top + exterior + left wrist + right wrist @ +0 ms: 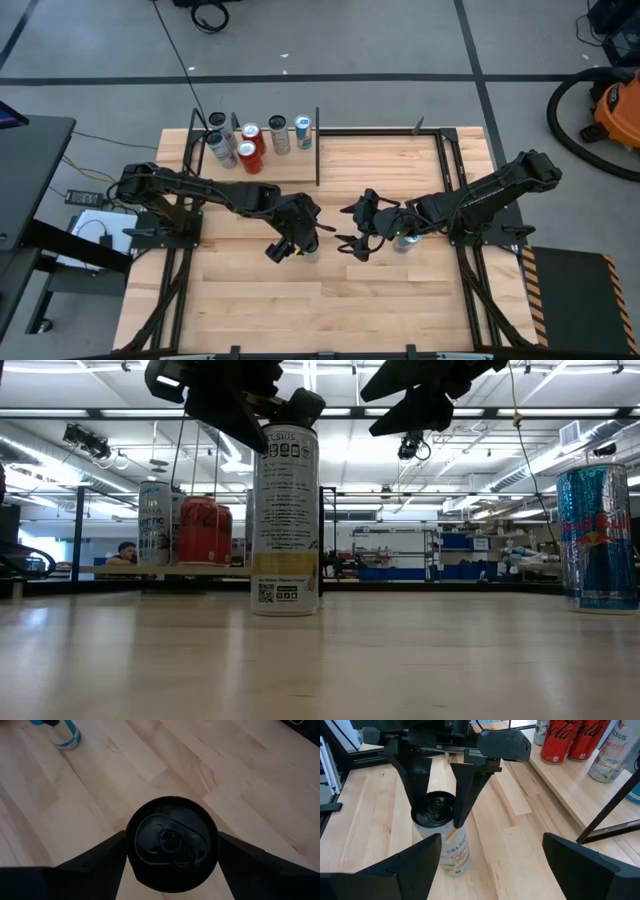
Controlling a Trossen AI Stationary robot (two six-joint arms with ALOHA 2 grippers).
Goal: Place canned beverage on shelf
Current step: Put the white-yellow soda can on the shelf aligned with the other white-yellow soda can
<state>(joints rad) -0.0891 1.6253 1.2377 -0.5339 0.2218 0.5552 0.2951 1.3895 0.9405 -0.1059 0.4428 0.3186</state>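
Observation:
A white Celsius can (286, 520) with a black top (171, 845) stands upright on the tabletop, near the middle. My left gripper (440, 800) comes down on it at a slant from the left, open, with one finger on each side of the can's upper part. My right gripper (347, 228) hovers open just to the right of the can, facing it and holding nothing. The shelf (262, 165), a pale board between black uprights at the far left, carries several cans (567, 740). My left gripper's fingers (102, 857) stand close against the two opposite sides of the can just below its rim (131, 827), slanting down from above. I cannot tell whether they touch it. The can stands upright with its base on the table.
A blue Red Bull can (598, 535) stands on the table under my right arm (470, 195). The shelf's black uprights (318, 145) rise at its right edge. Bare tabletop (330, 310) lies toward the near edge.

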